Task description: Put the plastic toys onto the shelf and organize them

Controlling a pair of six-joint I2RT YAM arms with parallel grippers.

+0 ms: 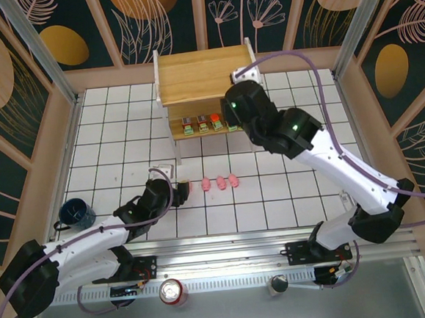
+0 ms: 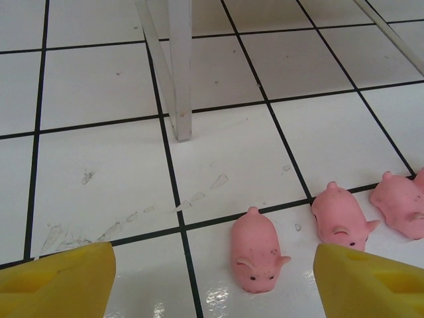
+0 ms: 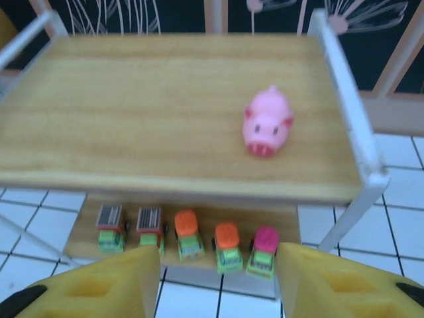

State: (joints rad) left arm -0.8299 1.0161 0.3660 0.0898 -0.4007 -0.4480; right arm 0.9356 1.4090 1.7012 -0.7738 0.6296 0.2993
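Pigs (image 1: pixel 219 181) are what remains to be moved. Each one looks very small, rounded and a little glossy. I judge them light and probably of soft plastic or rubber. Such a body may slip or roll away if it is pressed at the snout or the tail. The better hold is across the two flanks, at the thickest part, with a gentle closing.

The left gripper (image 2: pixel 215 288) is low over the white tiled worktop (image 2: pixel 93 86). Its yellow fingers (image 2: pixel 59 281) are wide apart and hold nothing. The nearest pig (image 2: pixel 255 253) lies just in front of them, in the gap between their lines, head toward the wrist camera. Three more follow to its right in a row, the second pig, the third pig and the fourth pig, close together. That makes four certain on the worktop. In the top view a pink spot just beside the left gripper is the nearest pig.

The right gripper (image 3: pixel 218 281) hovers before the shelf (image 3: pixel 146 112), its fingers part open and empty. One single pig (image 3: pixel 267 126) stands on the upper board, near the right end. On the lower board five blocky pieces (image 3: pixel 189 233) stand in one row: two with grey tops, two orange, one magenta.
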